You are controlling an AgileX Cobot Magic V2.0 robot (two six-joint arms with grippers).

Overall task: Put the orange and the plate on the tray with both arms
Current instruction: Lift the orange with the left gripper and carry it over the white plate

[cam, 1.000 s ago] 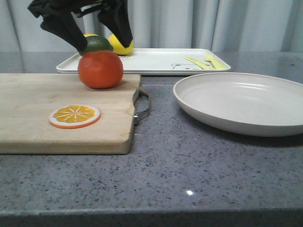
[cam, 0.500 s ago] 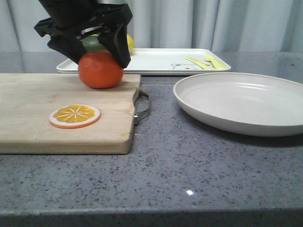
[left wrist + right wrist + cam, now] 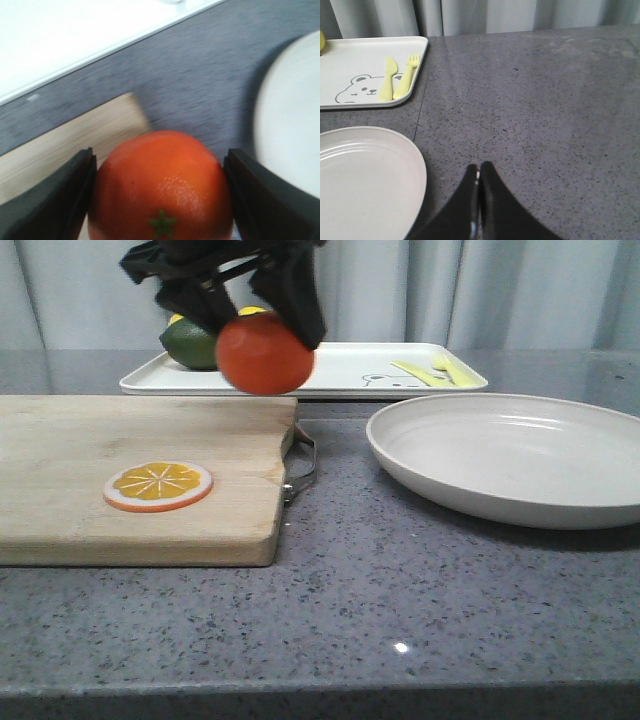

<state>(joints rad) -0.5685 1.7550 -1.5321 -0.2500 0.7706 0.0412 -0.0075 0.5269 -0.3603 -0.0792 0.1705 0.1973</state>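
My left gripper (image 3: 262,302) is shut on the orange (image 3: 265,353) and holds it in the air over the far right corner of the wooden cutting board (image 3: 120,475). In the left wrist view the orange (image 3: 160,185) sits between the two black fingers (image 3: 55,200), green stem mark facing the camera. The white tray (image 3: 330,368) with the bear drawing lies behind it. The off-white plate (image 3: 510,455) rests on the counter at the right. My right gripper (image 3: 479,172) is shut and empty, just beside the plate (image 3: 365,180); it does not show in the front view.
A green lime (image 3: 190,342) and a yellow lemon sit at the tray's left end. A yellow knife and fork (image 3: 432,370) lie at its right end. An orange slice (image 3: 158,485) lies on the cutting board, whose metal handle (image 3: 303,465) points at the plate.
My left gripper closed on the orange, lifted it off the cutting board and carried it right, toward the plate. The lime behind it is now uncovered.
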